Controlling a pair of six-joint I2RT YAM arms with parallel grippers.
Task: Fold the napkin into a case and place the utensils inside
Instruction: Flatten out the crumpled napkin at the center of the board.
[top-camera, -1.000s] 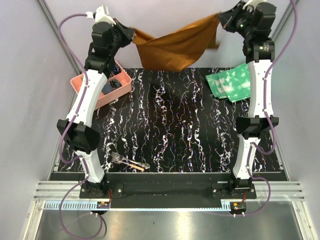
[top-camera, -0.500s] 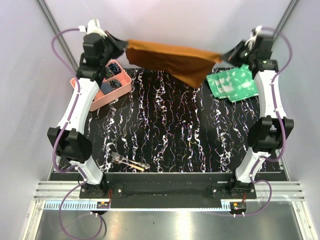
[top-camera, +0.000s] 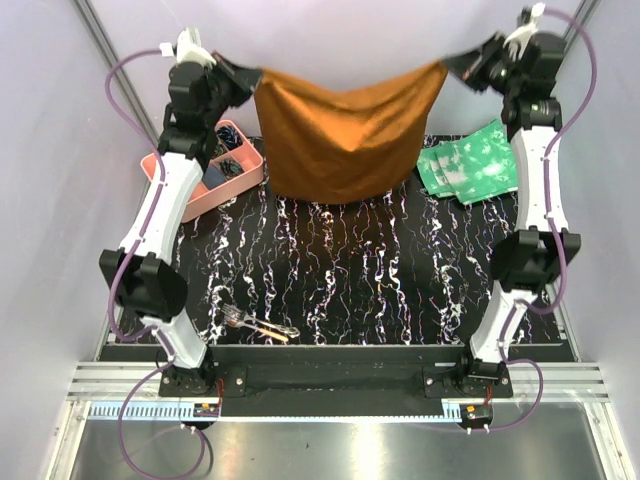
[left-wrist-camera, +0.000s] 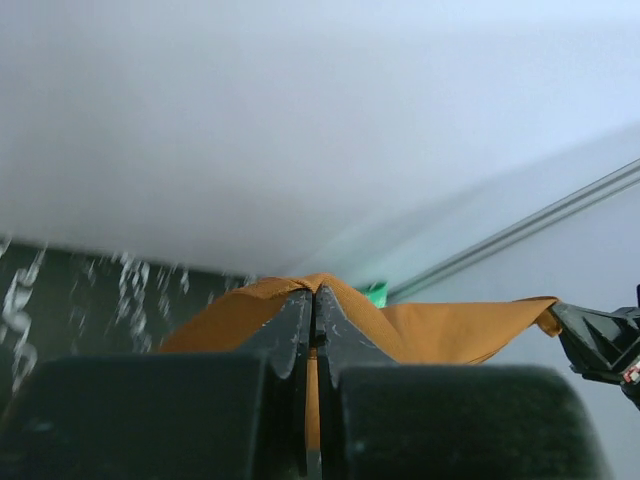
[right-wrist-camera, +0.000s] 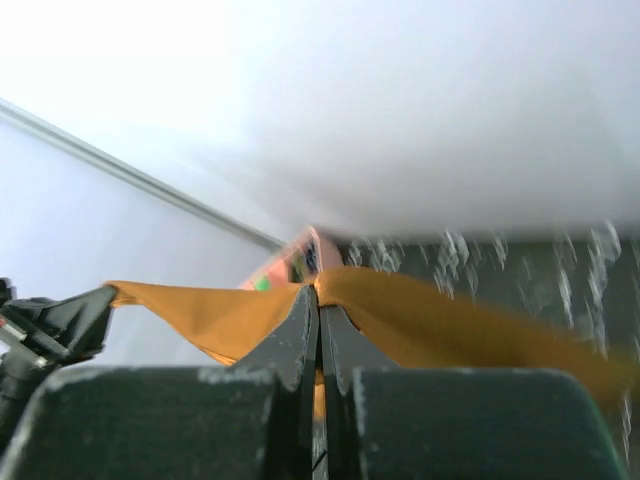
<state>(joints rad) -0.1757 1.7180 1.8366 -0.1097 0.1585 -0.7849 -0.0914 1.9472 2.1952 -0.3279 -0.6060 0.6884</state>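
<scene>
So the napkin hangs spread out like a curtain over the far edge of the bench; can't tell if the bottom hem touches it. The left claw is clamped on one top corner and the right claw is pinching the other. The fork and the orange-ended piece lie together at the bench's near left. A pink tray sits at its far left corner, with green cloths at the far right.

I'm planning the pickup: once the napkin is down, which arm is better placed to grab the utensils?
Probably left. The utensils lie beside the left arm's base, far from the right arm's base. The left gripper and right gripper both hold the napkin.
</scene>
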